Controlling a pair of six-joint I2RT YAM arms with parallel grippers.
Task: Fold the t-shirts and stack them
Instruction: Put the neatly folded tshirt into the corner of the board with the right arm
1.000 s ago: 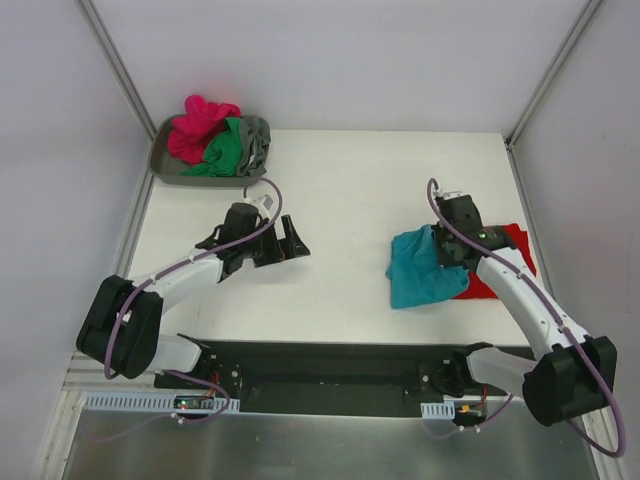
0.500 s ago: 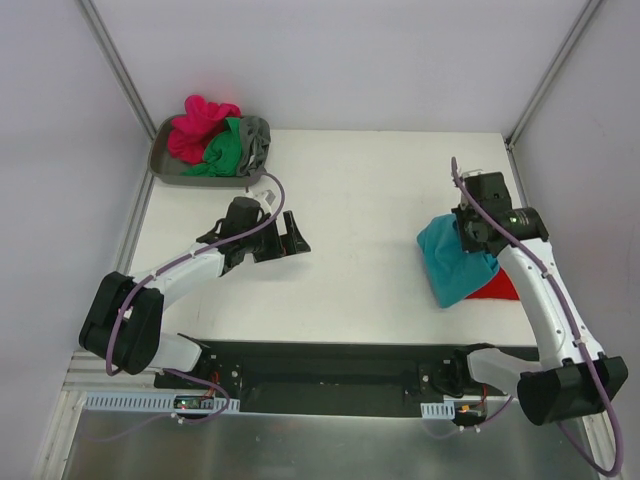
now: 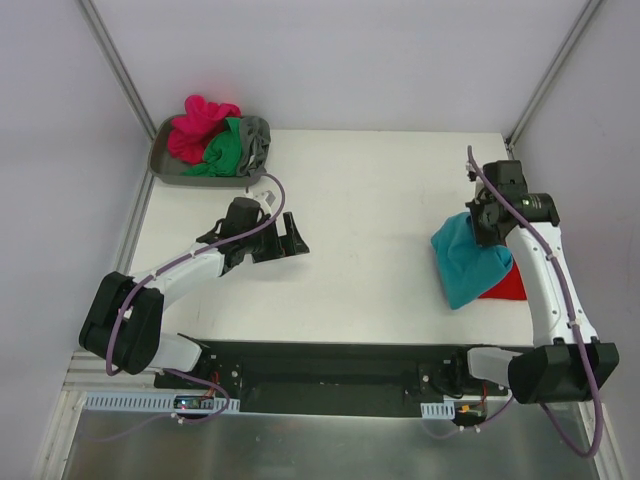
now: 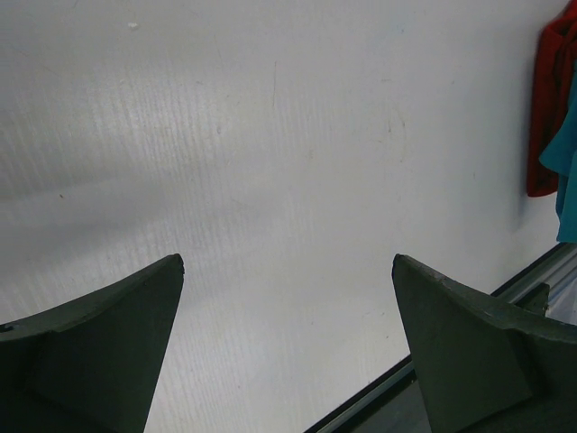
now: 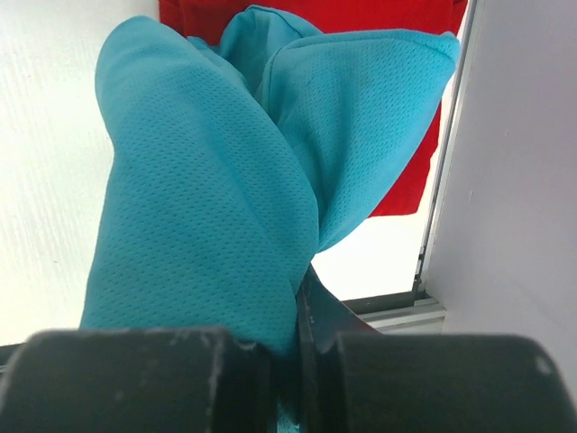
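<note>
My right gripper (image 3: pixel 487 222) is shut on the teal t-shirt (image 3: pixel 467 262) and holds it lifted, the cloth hanging in folds over the red t-shirt (image 3: pixel 507 285), which lies flat at the table's right edge. In the right wrist view the teal t-shirt (image 5: pixel 207 189) fills the middle of the frame, with the red t-shirt (image 5: pixel 397 171) under it. My left gripper (image 3: pixel 291 243) is open and empty over bare table at centre-left; its fingers (image 4: pixel 99 343) frame only white table. Magenta (image 3: pixel 195 128), green (image 3: pixel 228 150) and grey (image 3: pixel 257 140) t-shirts lie crumpled in the tray.
The grey plastic tray (image 3: pixel 165 170) stands at the table's back left corner. White walls with metal frame posts close in the sides and back. The table's right edge and wall (image 5: pixel 523 180) are close beside my right gripper.
My right gripper has carried the teal t-shirt to the right and a little back, so it now hangs over the red t-shirt. The left arm has barely moved.
</note>
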